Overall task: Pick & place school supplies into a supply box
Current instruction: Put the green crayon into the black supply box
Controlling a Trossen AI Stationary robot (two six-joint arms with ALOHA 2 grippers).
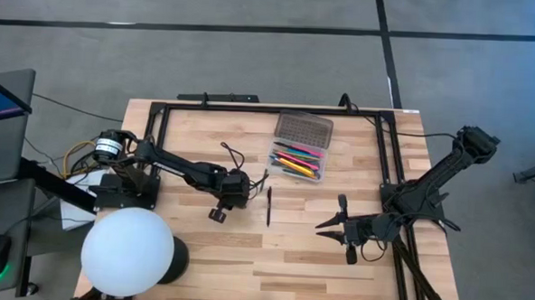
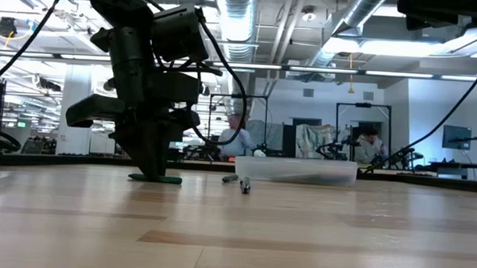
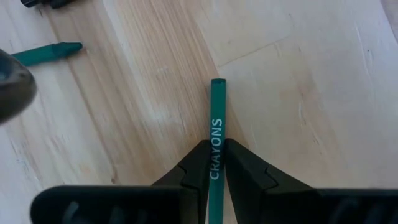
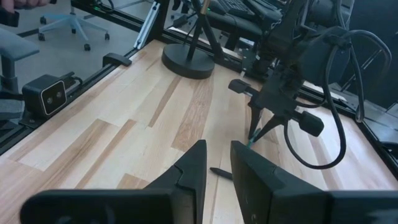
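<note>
My left gripper (image 3: 216, 148) stands left of the table's middle (image 1: 244, 191), pointing steeply down, shut on a green crayon (image 3: 217, 112) printed CRAYONS. A dark pen (image 1: 269, 206) lies flat on the table just right of it. The supply box (image 1: 297, 160) sits at the far middle, its tray holding several coloured pens and its dotted lid (image 1: 304, 128) lying open on the far side. My right gripper (image 4: 217, 152) waits open near the table's right side (image 1: 335, 230), with nothing between its fingers. My left gripper pinches the green crayon between its two fingers, on the lettered part of its shaft (image 3: 216, 163). The fingers come steeply from above and the crayon runs out ahead between them. In the low view the crayon (image 2: 161, 179) lies flat on the table under the fingertips.
A black frame rail (image 1: 278, 108) runs round the far, left and right sides of the table. A white globe lamp (image 1: 127, 251) on a round black base stands at the near left. Bare wood lies between the two grippers and toward the near edge.
</note>
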